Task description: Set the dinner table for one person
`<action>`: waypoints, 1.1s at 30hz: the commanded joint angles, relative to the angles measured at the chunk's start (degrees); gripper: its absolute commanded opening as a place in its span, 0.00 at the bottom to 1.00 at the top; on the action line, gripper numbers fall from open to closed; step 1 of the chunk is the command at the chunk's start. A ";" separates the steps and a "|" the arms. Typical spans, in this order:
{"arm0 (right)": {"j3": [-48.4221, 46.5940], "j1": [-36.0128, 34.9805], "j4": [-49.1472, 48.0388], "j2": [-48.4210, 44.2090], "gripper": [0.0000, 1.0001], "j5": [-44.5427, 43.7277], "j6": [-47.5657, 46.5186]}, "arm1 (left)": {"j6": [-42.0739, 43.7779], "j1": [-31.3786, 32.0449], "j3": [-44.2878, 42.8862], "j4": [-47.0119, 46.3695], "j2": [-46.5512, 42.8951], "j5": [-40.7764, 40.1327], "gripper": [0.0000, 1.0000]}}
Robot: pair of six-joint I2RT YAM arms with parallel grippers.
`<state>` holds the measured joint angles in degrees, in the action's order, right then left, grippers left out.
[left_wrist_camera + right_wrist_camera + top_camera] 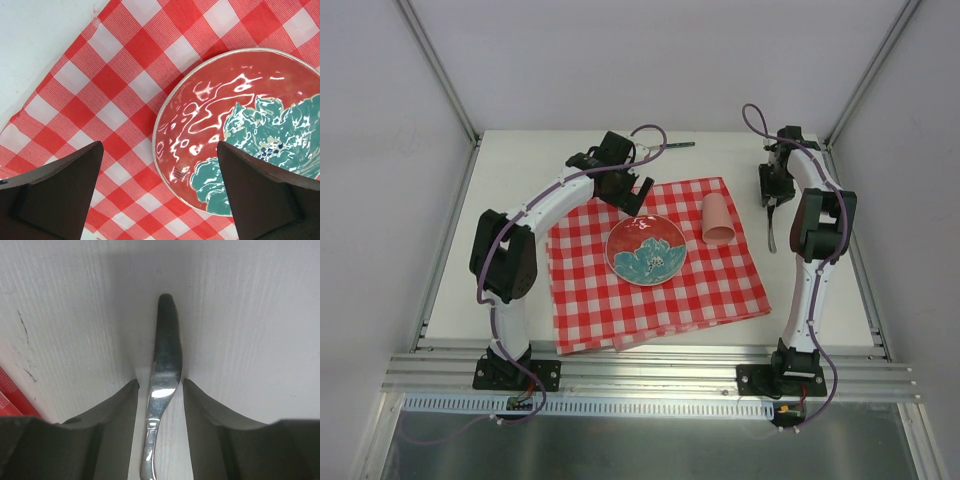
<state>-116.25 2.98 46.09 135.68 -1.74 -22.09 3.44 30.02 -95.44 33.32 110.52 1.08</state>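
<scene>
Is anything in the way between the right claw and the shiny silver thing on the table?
Nothing visible. The right gripper straddles the silver metal utensil, one finger on each side, where it lies on the off-white tabletop.

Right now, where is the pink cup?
In the top view the pink cup is on the checked cloth, near its far right corner, just right of the flowered plate.
</scene>
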 commanded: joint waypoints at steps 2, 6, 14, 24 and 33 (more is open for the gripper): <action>-0.30 0.44 0.94 1.79 0.44 1.21 1.17 | 0.07 0.65 -1.15 0.43 0.05 -0.03 0.99; -1.09 0.97 0.76 0.99 0.44 1.30 1.43 | -0.10 0.92 -1.59 0.43 0.66 -0.03 0.99; -1.44 0.62 1.46 2.93 0.36 4.37 -0.15 | -0.28 1.18 -3.17 0.43 1.54 0.24 0.99; -0.47 0.00 2.43 3.19 0.16 4.73 -1.38 | -0.28 1.36 -2.82 0.43 1.63 0.06 0.99; -0.12 -0.26 2.43 1.44 0.07 4.29 -1.91 | -0.54 1.36 -3.35 0.34 1.89 0.32 0.99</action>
<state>-117.32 3.51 46.83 136.38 0.47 -23.40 3.42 30.81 -96.42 33.30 112.29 1.10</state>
